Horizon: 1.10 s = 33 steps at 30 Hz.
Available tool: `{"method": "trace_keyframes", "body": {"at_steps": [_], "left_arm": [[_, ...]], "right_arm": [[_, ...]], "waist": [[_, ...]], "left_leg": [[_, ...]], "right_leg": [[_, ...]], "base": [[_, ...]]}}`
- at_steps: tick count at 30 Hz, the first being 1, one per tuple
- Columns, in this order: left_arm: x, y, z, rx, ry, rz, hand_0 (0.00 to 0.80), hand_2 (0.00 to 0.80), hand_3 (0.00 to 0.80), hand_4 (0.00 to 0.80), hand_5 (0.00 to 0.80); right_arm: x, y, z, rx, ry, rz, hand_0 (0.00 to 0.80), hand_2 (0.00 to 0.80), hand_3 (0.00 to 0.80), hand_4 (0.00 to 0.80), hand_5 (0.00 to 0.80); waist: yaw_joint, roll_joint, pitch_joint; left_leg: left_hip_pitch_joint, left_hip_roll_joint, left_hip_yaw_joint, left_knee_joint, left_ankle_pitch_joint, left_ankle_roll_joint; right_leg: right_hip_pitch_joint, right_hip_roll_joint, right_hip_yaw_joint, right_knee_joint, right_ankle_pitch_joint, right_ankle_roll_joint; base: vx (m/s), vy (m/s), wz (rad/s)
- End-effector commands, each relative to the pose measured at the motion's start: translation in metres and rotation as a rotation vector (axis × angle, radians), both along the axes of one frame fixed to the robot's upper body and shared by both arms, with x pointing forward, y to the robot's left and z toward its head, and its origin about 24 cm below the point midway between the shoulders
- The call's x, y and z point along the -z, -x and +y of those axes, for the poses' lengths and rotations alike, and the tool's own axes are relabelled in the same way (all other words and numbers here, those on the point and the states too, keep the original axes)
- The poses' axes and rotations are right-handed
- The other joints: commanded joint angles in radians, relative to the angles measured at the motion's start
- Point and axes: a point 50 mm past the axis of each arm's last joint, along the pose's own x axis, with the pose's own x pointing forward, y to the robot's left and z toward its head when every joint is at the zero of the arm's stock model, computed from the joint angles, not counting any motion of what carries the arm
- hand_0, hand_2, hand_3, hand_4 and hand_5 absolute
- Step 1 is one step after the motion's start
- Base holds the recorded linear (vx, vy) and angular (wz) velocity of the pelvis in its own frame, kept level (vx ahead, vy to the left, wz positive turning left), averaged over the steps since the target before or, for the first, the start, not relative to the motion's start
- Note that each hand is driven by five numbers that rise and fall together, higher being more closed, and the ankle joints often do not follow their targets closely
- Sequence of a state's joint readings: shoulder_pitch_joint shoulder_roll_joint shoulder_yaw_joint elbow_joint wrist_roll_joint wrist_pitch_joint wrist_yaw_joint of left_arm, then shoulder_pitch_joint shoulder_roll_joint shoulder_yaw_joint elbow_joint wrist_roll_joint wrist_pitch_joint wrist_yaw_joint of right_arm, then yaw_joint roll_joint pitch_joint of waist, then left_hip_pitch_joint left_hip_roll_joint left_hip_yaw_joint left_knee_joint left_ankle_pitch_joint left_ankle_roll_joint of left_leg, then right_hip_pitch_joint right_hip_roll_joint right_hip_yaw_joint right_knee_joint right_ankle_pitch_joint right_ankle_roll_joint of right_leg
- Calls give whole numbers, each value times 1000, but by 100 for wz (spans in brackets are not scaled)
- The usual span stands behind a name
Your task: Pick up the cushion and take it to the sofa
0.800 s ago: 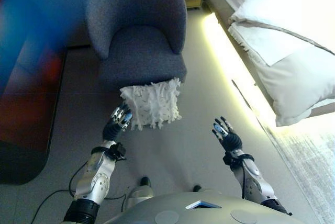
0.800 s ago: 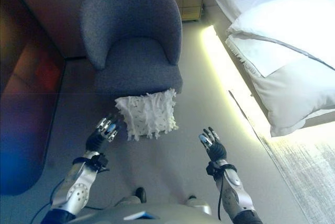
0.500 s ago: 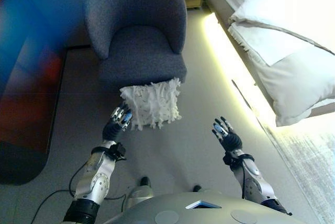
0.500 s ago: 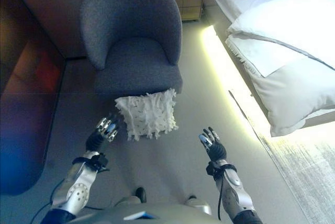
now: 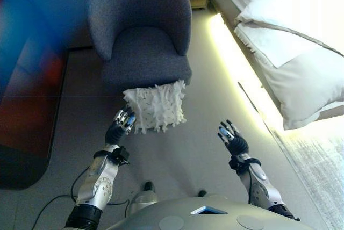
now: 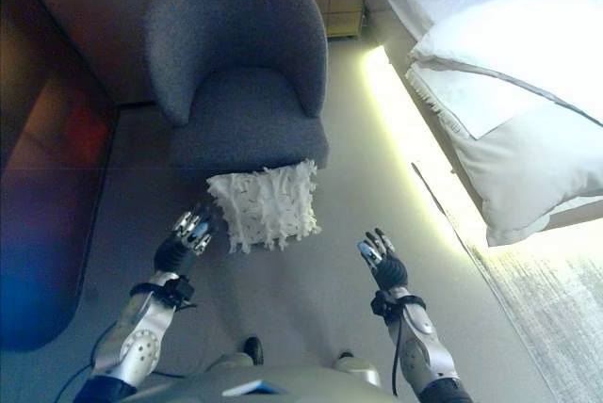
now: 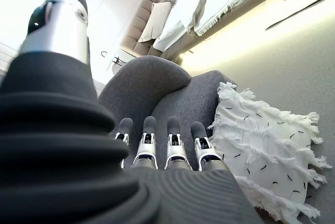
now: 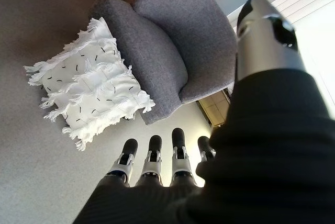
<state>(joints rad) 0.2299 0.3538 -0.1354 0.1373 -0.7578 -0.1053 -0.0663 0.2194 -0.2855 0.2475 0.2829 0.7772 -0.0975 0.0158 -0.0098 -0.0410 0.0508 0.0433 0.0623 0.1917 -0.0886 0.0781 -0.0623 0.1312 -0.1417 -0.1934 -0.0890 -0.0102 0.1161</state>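
The left hand (image 5: pixel 119 128) hovers low with straight, relaxed fingers, empty, just beside the near left corner of the white fringed square cushion (image 5: pixel 156 106) with small dark dashes. The cushion stands on the grey carpeted floor (image 5: pixel 183 155), leaning against the front of the dark grey upholstered tub armchair (image 5: pixel 142 36). The right hand (image 5: pixel 232 138) is well apart from the cushion, fingers straight and empty. At far right lies a bed with white linen (image 5: pixel 301 42).

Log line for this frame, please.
cushion: on floor against armchair | left hand: open, beside cushion | right hand: open, apart
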Motion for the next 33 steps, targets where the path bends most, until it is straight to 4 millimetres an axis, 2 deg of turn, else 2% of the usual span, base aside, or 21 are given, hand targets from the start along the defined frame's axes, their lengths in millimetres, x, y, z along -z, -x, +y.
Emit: {"method": "trace_keyframes", "body": {"at_steps": [1, 4, 6, 8, 10, 11, 13, 15, 16, 17, 20, 22, 27, 33], "left_arm": [[-22, -20, 6, 3, -66, -114, 0, 0, 0, 0, 0], [-17, -19, 5, 12, -98, -69, 0, 0, 0, 0, 0], [-12, -19, 5, 34, -146, -21, 0, 0, 0, 0, 0], [-13, -21, 3, 65, -97, -14, 0, 0, 0, 0, 0], [-16, -22, -2, 106, 18, -25, 0, 0, 0, 0, 0], [-18, -23, -12, 150, 199, -39, 0, 0, 0, 0, 0], [-17, -22, -23, 191, 371, -54, 0, 0, 0, 0, 0], [-15, -16, -49, 258, 793, -67, 0, 0, 0, 0, 0], [-14, -14, -53, 264, 862, -68, 0, 0, 0, 0, 0], [-12, -10, -61, 279, 1015, -83, 0, 0, 0, 0, 0], [-8, -4, -70, 280, 1234, -124, 0, 0, 0, 0, 0], [-7, 0, -71, 284, 1277, -144, 0, 0, 0, 0, 0], [-9, 2, -69, 303, 1307, -172, 0, 0, 0, 0, 0], [-13, -2, -72, 325, 1324, -179, 0, 0, 0, 0, 0]], "right_arm": [[-26, -20, 5, -2, -11, -158, 0, 0, 0, 0, 0], [-26, -21, 3, -25, 105, -161, 0, 0, 0, 0, 0], [-29, -24, 1, -73, 250, -163, 0, 0, 0, 0, 0], [-32, -27, 0, -119, 311, -162, 0, 0, 0, 0, 0], [-38, -30, 3, -138, 171, -179, 0, 0, 0, 0, 0], [-42, -32, 12, -147, -40, -208, 0, 0, 0, 0, 0], [-43, -33, 20, -159, -199, -238, 0, 0, 0, 0, 0], [-46, -29, 37, -238, -505, -314, 0, 0, 0, 0, 0], [-46, -28, 42, -255, -569, -328, 0, 0, 0, 0, 0], [-49, -26, 50, -286, -725, -365, 0, 0, 0, 0, 0], [-55, -22, 64, -304, -1051, -454, 0, 0, 0, 0, 0], [-55, -19, 64, -302, -1116, -481, 0, 0, 0, 0, 0], [-47, -10, 64, -331, -1101, -468, 0, 0, 0, 0, 0], [-47, -9, 67, -349, -1092, -460, 0, 0, 0, 0, 0]], "waist": [[13, 2, 1], [12, 3, 1], [12, 3, 2], [12, 4, 3], [13, 4, 10], [14, 3, 17], [15, 4, 15], [17, 9, 17], [17, 9, 13], [18, 10, 13], [19, 13, 6], [18, 15, 3], [17, 17, -9], [18, 15, -18]], "left_leg": [[41, 5, 42, 1, -96, 22], [41, 5, 42, 1, -96, 22], [40, 4, 40, 1, -97, 22], [38, 3, 38, 1, -95, 22], [42, 1, 39, 1, -96, 24], [50, 3, 42, 1, -97, 26], [48, 3, 45, 1, -98, 27], [57, 3, 53, 1, -103, 28], [54, 3, 56, 1, -104, 27], [60, 3, 60, 1, -107, 27], [59, 3, 69, 1, -112, 24], [57, 2, 72, 1, -113, 24], [61, 1, 73, 1, -117, 24], [66, -1, 70, 1, -117, 23]], "right_leg": [[-59, 1, -60, 2, 56, 14], [-59, 2, -60, 2, 57, 16], [-60, 1, -59, 2, 57, 17], [-61, 0, -59, 2, 58, 19], [-57, -1, -60, 2, 58, 19], [-50, -1, -59, 2, 59, 17], [-53, -2, -60, 2, 60, 16], [-44, -6, -70, 2, 58, 19], [-48, -7, -72, 2, 59, 20], [-44, -9, -77, 2, 58, 22], [-47, -13, -83, 2, 56, 27], [-51, -14, -82, 2, 55, 28], [-49, -13, -74, 2, 49, 27], [-43, -11, -73, 2, 48, 24]], "base": [[0, 0, 0], [0, 0, 0], [0, 0, 0], [0, 0, 0], [0, 0, 0], [0, 0, 0], [0, 0, 0], [0, 0, 0], [0, 0, 0], [0, 0, 0], [0, 0, 0], [0, 0, 0], [0, 0, 0], [0, 0, 0]]}}
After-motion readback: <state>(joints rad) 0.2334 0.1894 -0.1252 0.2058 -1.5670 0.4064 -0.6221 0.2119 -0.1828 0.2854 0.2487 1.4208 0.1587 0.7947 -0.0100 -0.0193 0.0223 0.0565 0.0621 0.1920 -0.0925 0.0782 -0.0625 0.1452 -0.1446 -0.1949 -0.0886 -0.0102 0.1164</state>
